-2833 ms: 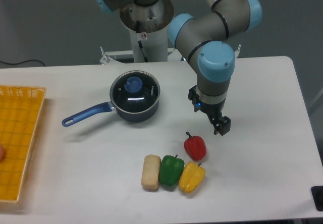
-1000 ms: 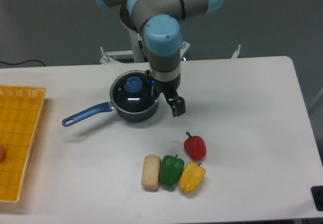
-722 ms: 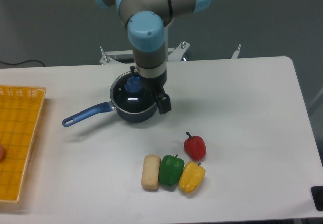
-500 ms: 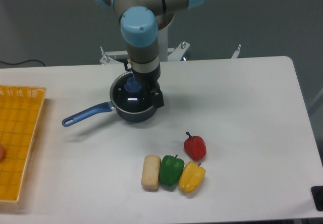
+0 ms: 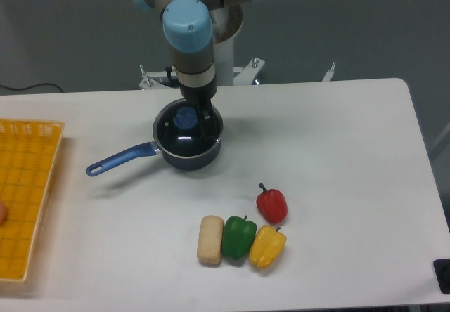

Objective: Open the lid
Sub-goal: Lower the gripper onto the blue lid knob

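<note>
The lid [image 5: 184, 133] sits on our saucepan [image 5: 188, 152], pincer [image 5: 202, 118] just beside its knob [image 5: 185, 117], grip open.

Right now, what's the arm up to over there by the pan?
The single arm has its gripper over the dark blue saucepan, right beside the blue knob of the glass lid. The lid sits flat on the pan, so nothing is lifted yet. The gripper is open. In front of the pan lie a red pepper, a green pepper, a yellow pepper and a beige piece; a yellow basket sits far left.
</note>
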